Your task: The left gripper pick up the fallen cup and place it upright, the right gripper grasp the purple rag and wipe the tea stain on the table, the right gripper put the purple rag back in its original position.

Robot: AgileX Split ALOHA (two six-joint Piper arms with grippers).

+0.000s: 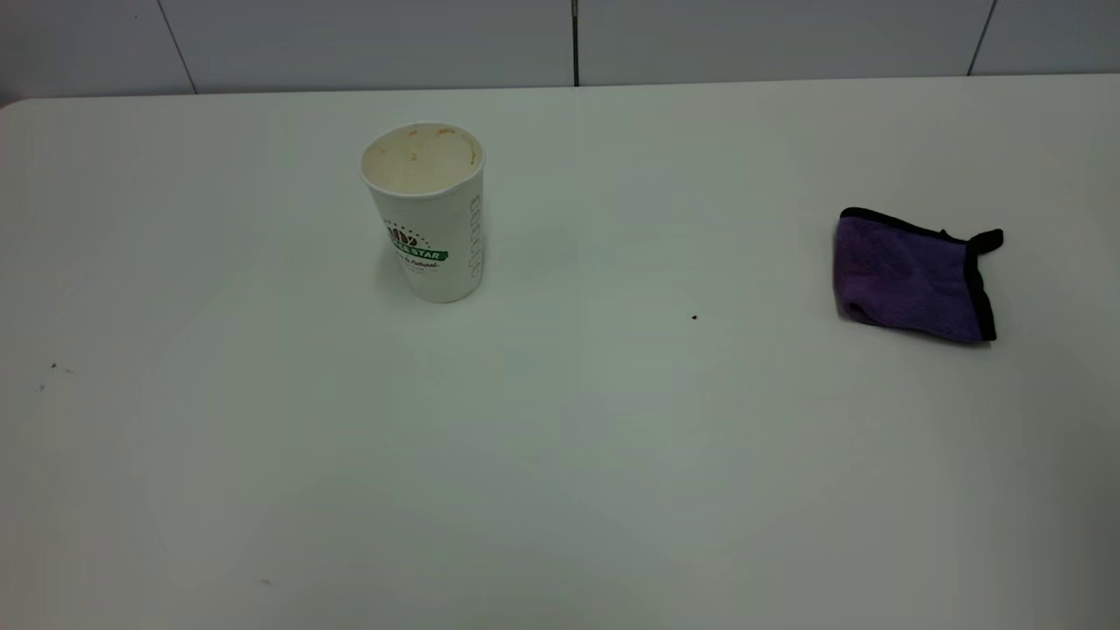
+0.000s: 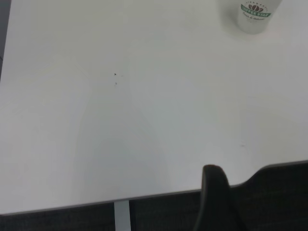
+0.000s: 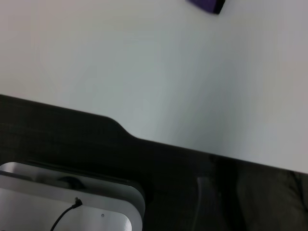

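Observation:
The cup (image 1: 426, 210) stands upright on the table (image 1: 560, 455), left of centre and towards the back, with its tan-stained inside showing. Its base also shows in the left wrist view (image 2: 255, 13). The purple rag (image 1: 914, 276) lies folded at the right side of the table, and one corner of it shows in the right wrist view (image 3: 207, 5). No tea stain shows on the table. Neither gripper is in the exterior view. The left gripper (image 2: 216, 202) and the right gripper (image 3: 211, 202) hang high above the table, far from cup and rag.
A tiny black speck (image 1: 694, 318) lies mid-table, and small specks (image 1: 52, 367) lie at the left. A grey panelled wall (image 1: 350, 44) runs behind the table. A silver-grey block (image 3: 62, 207) sits below the table edge in the right wrist view.

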